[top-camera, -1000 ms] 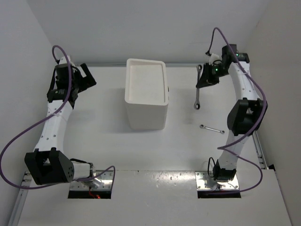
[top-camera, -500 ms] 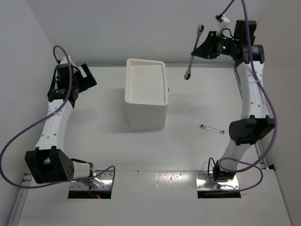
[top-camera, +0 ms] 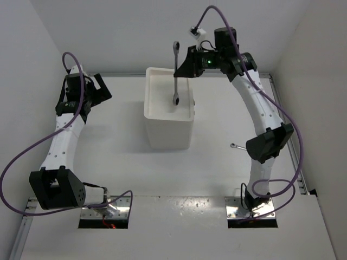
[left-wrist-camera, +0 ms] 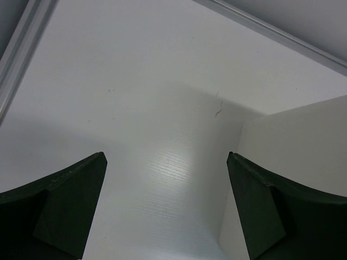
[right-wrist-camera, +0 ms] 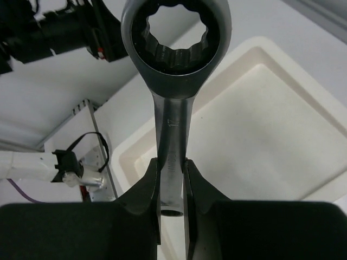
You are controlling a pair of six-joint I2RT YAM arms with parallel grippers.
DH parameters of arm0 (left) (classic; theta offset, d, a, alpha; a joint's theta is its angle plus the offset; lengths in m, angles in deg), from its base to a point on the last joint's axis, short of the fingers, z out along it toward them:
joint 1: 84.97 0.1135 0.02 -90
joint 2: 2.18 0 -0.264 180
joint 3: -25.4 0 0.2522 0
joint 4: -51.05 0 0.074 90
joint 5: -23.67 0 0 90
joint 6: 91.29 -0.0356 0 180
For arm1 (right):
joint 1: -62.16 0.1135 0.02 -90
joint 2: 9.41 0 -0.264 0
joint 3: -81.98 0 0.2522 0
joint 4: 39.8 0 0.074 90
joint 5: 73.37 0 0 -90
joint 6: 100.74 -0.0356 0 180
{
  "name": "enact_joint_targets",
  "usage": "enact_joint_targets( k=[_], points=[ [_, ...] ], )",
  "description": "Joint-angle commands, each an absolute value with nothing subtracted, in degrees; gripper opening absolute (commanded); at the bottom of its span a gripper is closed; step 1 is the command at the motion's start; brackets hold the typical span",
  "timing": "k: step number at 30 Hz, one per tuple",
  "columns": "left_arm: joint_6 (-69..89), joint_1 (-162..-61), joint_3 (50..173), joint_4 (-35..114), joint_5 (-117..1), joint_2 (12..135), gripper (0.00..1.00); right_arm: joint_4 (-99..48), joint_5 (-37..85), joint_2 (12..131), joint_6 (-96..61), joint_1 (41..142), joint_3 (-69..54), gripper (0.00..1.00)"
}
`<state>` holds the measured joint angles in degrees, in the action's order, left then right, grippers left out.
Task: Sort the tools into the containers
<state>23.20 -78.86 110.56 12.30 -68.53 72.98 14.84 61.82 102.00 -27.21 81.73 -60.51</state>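
over one white box (top-camera: 168, 132), right pincer (right-wrist-camera: 172, 181) pinching wrench (right-wrist-camera: 173, 124), second wrench (top-camera: 235, 145) on table (top-camera: 119, 157), left pincer (left-wrist-camera: 165, 184) spread

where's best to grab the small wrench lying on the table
The small wrench lies flat on the table, so come from straight above and pinch across its slim shank, likely near the middle; the right arm hides part of it.
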Motion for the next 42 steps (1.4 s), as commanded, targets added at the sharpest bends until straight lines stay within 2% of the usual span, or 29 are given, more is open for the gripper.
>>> enact_joint_targets(
  k=[1,12,32,33,34,35,36,38,40,42],
  points=[
    [23.2,-78.1,110.6,14.0,-68.9,72.8,1.00,15.7,58.7,103.6,-23.6,82.7,-63.0,0.00],
    [22.7,-78.1,109.5,14.0,-68.9,72.8,1.00,23.8,42.6,107.2,-10.6,89.8,-63.5,0.00],
    [22.7,-77.6,109.5,14.0,-68.4,73.3,1.00,22.2,42.5,111.5,-23.6,89.4,-58.8,0.00],
    [22.7,-77.6,109.5,14.0,-68.4,73.3,1.00,22.9,43.1,112.0,-24.2,89.4,-60.1,0.01],
    [22.2,-77.6,109.0,14.0,-68.4,73.3,1.00,22.9,43.1,112.6,-24.8,89.4,-60.1,0.12],
    [22.2,-77.6,108.9,14.0,-68.4,73.3,1.00,22.9,43.6,112.6,-24.8,89.4,-60.1,0.16],
    [22.2,-77.6,108.9,14.0,-68.4,73.3,1.00,22.0,43.6,112.6,-24.8,89.4,-60.1,0.27],
    [22.2,-77.6,108.9,14.0,-67.8,73.3,1.00,20.2,43.6,110.7,-24.8,89.4,-57.7,0.37],
    [22.2,-77.6,108.9,14.0,-67.3,73.3,1.00,17.3,44.3,107.9,-25.4,89.4,-56.3,0.39],
    [22.2,-77.6,108.9,14.0,-67.3,73.8,1.00,17.3,45.0,107.4,-26.2,88.9,-56.3,0.35]
  ],
)
